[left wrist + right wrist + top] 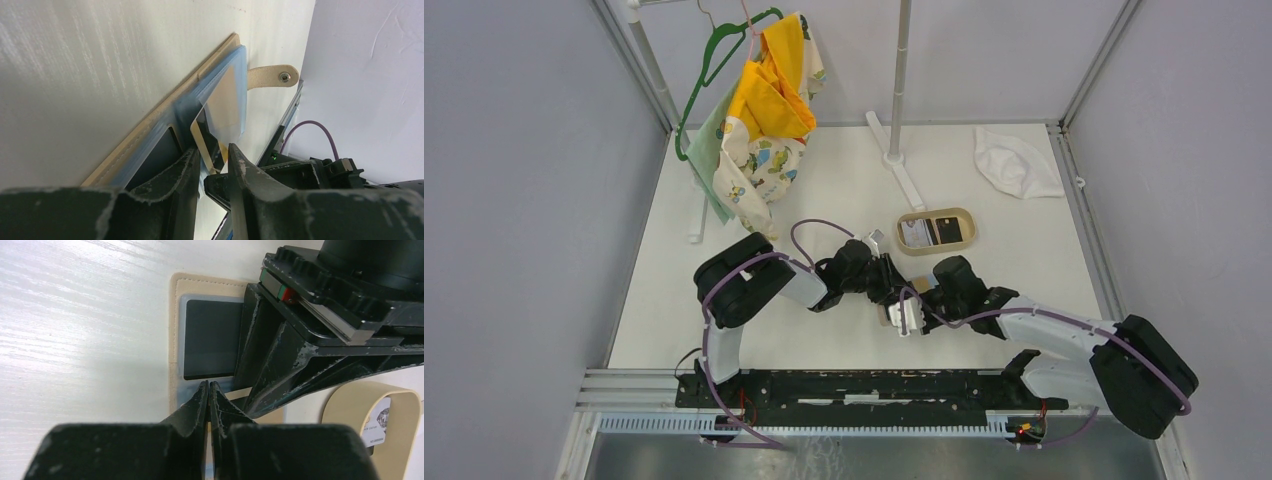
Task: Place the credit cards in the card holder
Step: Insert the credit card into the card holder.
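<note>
The tan card holder (898, 319) lies open on the table under both grippers. In the left wrist view its light blue sleeves (222, 92) and snap tab (272, 76) show. My left gripper (887, 287) (215, 156) is part open around a gold credit card (202, 137), whose far end sits in a blue sleeve. My right gripper (917, 308) (208, 386) is shut, its tips pinched on the blue sleeve edge of the card holder (176, 330). A dark card (210, 337) sits in a pocket. More cards (929, 232) lie in the oval tan tray (965, 219).
The tray (350, 402) stands just behind the grippers. Farther back are a stand pole (900, 90), colourful clothes on a green hanger (764, 110) at the left, and a white cloth (1014, 162) at the right. Grey walls enclose the table.
</note>
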Robot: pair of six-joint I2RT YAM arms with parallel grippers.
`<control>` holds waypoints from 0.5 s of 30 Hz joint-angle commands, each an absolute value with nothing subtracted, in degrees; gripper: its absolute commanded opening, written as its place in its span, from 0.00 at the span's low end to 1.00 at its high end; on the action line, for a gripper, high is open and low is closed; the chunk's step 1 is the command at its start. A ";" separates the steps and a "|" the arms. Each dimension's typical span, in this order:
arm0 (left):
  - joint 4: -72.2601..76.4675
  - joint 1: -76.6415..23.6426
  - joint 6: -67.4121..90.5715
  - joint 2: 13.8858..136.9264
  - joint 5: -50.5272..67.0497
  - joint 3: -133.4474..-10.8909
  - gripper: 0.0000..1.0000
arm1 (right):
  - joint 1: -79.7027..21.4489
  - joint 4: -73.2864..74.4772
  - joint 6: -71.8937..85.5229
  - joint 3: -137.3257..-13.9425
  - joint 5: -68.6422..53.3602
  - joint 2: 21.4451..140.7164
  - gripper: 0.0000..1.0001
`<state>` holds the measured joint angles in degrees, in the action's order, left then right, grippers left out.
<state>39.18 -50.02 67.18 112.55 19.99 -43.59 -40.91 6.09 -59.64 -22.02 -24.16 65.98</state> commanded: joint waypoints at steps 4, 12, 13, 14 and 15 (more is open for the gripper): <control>36.29 -50.27 63.09 111.54 18.46 -42.81 0.35 | -41.74 5.47 -58.66 -23.28 -20.02 66.96 0.07; 34.99 -50.29 62.04 109.68 17.61 -42.76 0.36 | -41.61 7.63 -57.49 -25.69 -16.79 67.11 0.06; 34.60 -50.28 61.76 109.35 17.36 -42.78 0.36 | -41.65 8.02 -57.33 -25.91 -17.11 67.06 0.06; 34.24 -50.26 61.47 109.01 17.28 -42.80 0.36 | -41.51 8.34 -57.16 -26.22 -17.59 66.91 0.06; 33.91 -50.26 61.21 108.65 17.12 -42.80 0.36 | -41.23 8.99 -57.05 -26.68 -18.65 66.68 0.07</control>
